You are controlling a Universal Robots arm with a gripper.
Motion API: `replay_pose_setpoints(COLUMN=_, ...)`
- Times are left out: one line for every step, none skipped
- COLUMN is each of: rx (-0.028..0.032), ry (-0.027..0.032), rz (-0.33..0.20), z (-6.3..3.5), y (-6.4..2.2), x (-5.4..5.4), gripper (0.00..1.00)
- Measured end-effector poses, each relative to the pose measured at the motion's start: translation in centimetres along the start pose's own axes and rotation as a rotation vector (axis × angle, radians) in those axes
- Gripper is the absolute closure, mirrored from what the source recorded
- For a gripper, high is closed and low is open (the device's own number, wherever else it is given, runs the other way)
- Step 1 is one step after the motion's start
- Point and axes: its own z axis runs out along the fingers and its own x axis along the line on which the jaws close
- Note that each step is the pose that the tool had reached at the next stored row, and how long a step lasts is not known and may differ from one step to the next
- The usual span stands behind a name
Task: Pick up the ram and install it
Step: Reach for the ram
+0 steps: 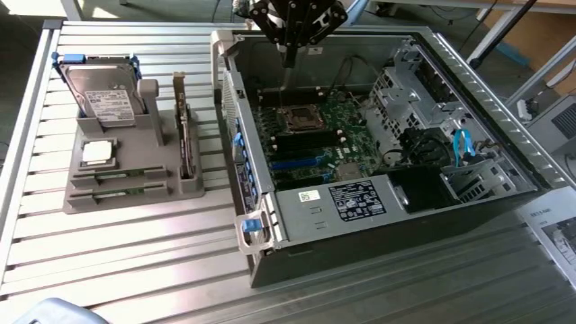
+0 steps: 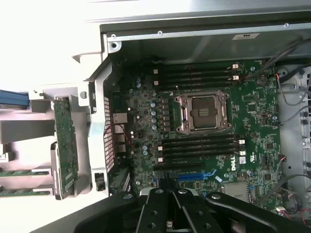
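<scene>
Gripper (image 2: 170, 184) pressed together; memory slots (image 2: 199, 145) below it inside open case (image 1: 360, 44), likely yet to pick up a ram stick from the holder; ram held: no.

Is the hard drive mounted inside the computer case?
No, the hard drive stands in the gray holder outside the computer case.

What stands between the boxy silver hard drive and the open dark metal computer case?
The upright green expansion card, slotted in the grey plastic holder, as the exterior view shows.
</scene>
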Motion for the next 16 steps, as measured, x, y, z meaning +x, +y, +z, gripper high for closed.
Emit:
replay_pose_setpoints(rx=0.0001, ry=0.0001, rz=0.000, z=-0.01, y=-0.01, x=0.1, gripper=0.90)
replay_pose_setpoints(rx=0.0002, ry=0.0001, rz=0.000, z=-0.01, y=-0.02, x=0.3, gripper=0.90)
replay_pose_setpoints(rx=0.0001, ry=0.0001, rz=0.000, z=-0.01, y=-0.04, x=0.5, gripper=0.90)
replay_pose_setpoints(rx=0.0001, ry=0.0001, rz=0.000, z=-0.01, y=-0.06, x=0.8, gripper=0.90)
replay_pose_setpoints(rx=0.0001, ry=0.0001, rz=0.000, z=-0.01, y=-0.08, x=1.0, gripper=0.90)
replay_pose_setpoints(rx=0.0000, ry=0.0001, rz=0.000, z=-0.02, y=-0.09, x=1.3, gripper=0.90)
replay_pose_setpoints(rx=0.0001, ry=0.0000, rz=0.000, z=-0.02, y=-0.11, x=1.5, gripper=0.90)
replay_pose_setpoints(rx=0.0001, ry=0.0001, rz=0.000, z=-0.02, y=-0.13, x=1.7, gripper=0.90)
replay_pose_setpoints(rx=0.0002, ry=0.0001, rz=0.000, z=-0.03, y=-0.14, x=1.9, gripper=0.90)
replay_pose_setpoints(rx=0.0001, ry=0.0001, rz=0.000, z=-0.03, y=-0.15, x=2.1, gripper=0.90)
replay_pose_setpoints(rx=0.0001, ry=0.0001, rz=0.000, z=-0.03, y=-0.17, x=2.3, gripper=0.90)
replay_pose_setpoints(rx=0.0001, ry=0.0001, rz=0.000, z=-0.04, y=-0.19, x=2.5, gripper=0.90)
replay_pose_setpoints(rx=0.0001, ry=0.0001, rz=0.000, z=-0.04, y=-0.20, x=2.7, gripper=0.90)
replay_pose_setpoints(rx=0.0001, ry=0.0001, rz=0.000, z=-0.05, y=-0.22, x=2.9, gripper=0.90)
replay_pose_setpoints(rx=0.0001, ry=0.0001, rz=0.000, z=-0.05, y=-0.24, x=3.1, gripper=0.90)
replay_pose_setpoints(rx=0.0001, ry=0.0001, rz=0.000, z=-0.06, y=-0.26, x=3.4, gripper=0.90)
